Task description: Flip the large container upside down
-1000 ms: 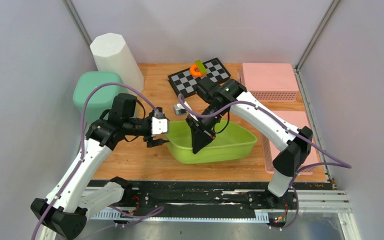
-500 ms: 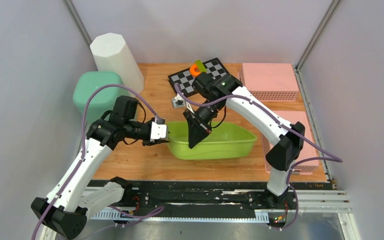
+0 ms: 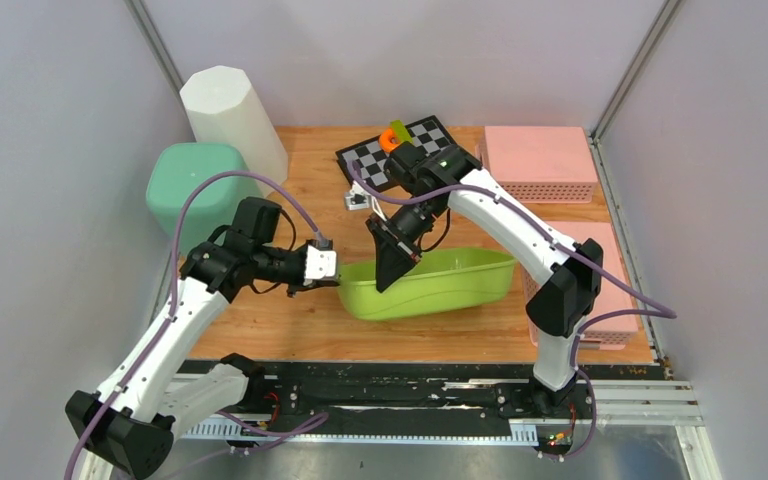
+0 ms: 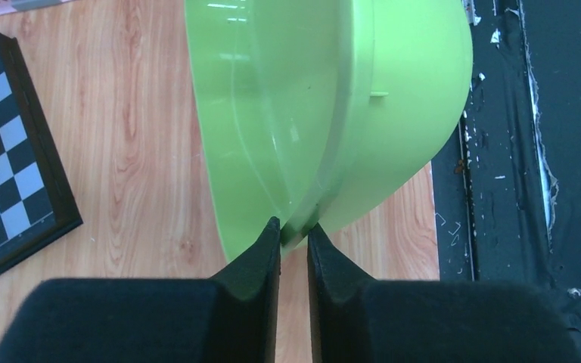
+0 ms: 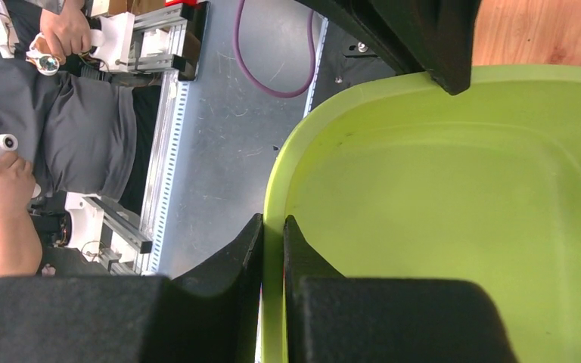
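You're mid-flip on the green tub point(image 3: 430, 285). It's sitting at the front middle of the surface point(image 3: 300, 170), tipped off level: the top camera is seeing mostly its near wall and only a sliver of the inside. I can't tell which edge, if any, is resting on the wood.

Jaws:
- Right gripper point(image 5: 272, 223): jaws nearly closed and pinching the rim at the tub's left front, one finger inside and one outside.
- Left gripper point(image 4: 293, 233): jaws narrowed to a slit on the rim at the tub's left end. Only the very tips are biting, so I'm reading that grip as shallow.

Doing the roll well:
- Both grips are crowding the left end, so the right end is hanging free. Roll about the long axis and move both wrists at the same rate, or the thin plastic twists out of the tips.
- If the left grip is creeping, stop and reseat deeper before going past vertical.
- Watch the swing toward the checkerboard point(image 3: 400, 155) behind and the pink crate point(image 3: 600, 290) at the right.
- Land the rim flat on the wood before opening either gripper.

Containers:
- The tub is empty, bare inside in the right wrist view.
- The white bin point(image 3: 230, 115) and teal bin point(image 3: 195, 180) at rear left are standing base up, insides hidden.
- Both pink crates are showing closed tops, the second point(image 3: 540, 160) at rear right. Contents not visible.
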Action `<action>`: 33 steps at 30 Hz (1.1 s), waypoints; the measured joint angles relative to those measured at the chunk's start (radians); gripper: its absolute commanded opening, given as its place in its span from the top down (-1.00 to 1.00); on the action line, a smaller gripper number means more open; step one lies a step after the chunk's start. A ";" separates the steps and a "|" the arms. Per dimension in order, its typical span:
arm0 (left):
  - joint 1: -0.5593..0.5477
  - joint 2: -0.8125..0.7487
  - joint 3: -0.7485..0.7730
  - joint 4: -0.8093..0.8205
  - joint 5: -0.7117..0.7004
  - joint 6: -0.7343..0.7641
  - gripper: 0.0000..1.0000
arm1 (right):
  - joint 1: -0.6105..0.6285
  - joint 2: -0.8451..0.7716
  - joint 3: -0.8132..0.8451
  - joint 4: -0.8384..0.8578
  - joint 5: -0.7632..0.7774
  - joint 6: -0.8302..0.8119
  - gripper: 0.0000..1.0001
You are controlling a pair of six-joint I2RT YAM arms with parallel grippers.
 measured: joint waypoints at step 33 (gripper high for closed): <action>0.026 -0.001 -0.072 0.144 -0.062 -0.163 1.00 | -0.298 -0.018 0.112 0.038 0.034 -0.085 0.04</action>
